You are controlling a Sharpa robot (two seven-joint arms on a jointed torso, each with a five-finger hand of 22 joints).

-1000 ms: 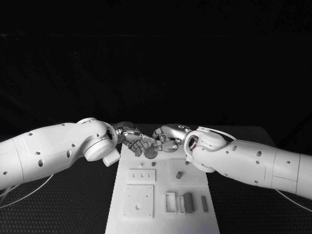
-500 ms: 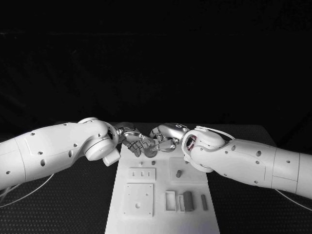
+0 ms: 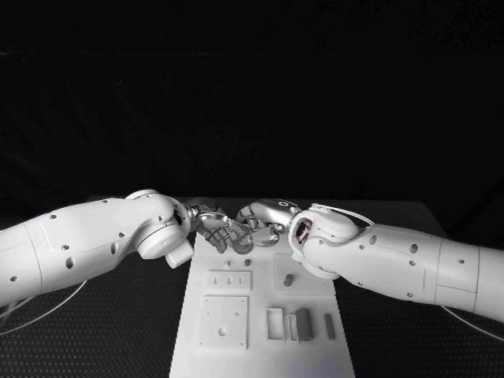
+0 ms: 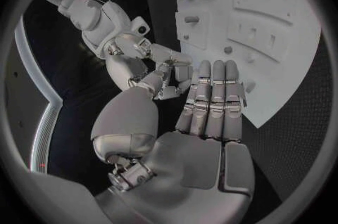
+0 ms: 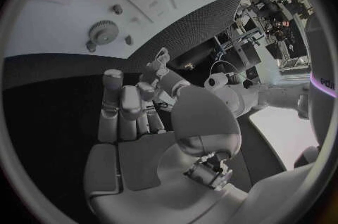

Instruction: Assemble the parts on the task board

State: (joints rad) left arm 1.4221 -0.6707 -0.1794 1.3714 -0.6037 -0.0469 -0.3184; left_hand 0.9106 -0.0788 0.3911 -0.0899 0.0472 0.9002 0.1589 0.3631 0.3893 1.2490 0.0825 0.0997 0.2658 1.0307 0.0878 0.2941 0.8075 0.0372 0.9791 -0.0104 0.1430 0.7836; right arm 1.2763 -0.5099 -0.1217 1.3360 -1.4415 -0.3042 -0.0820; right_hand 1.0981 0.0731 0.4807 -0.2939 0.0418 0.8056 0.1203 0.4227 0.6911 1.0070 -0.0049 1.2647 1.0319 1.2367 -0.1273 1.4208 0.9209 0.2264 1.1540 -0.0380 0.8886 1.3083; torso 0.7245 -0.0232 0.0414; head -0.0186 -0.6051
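The white task board (image 3: 264,354) lies lengthwise in the middle of the table. At its far end my two hands meet fingertip to fingertip: the left hand (image 3: 218,228) comes from the left, the right hand (image 3: 268,219) from the right. My left hand (image 4: 211,100) keeps its fingers straight and side by side over the board (image 4: 281,66), palm empty. The right hand's fingers (image 4: 168,73) curl against it, and I cannot tell whether a small part sits between them. A grey gear (image 5: 103,32) lies flat on the board (image 5: 63,4) below my hands.
Small pegs (image 5: 117,9) stand near the gear. Closer to me the board carries a short peg (image 3: 288,279), a slotted plate (image 3: 229,282), a square plate (image 3: 224,323) and upright grey blocks (image 3: 305,324). Black table surrounds the board on both sides.
My right hand and wrist have slid slightly left, closing in on the left hand's fingers. The left arm has barely moved.
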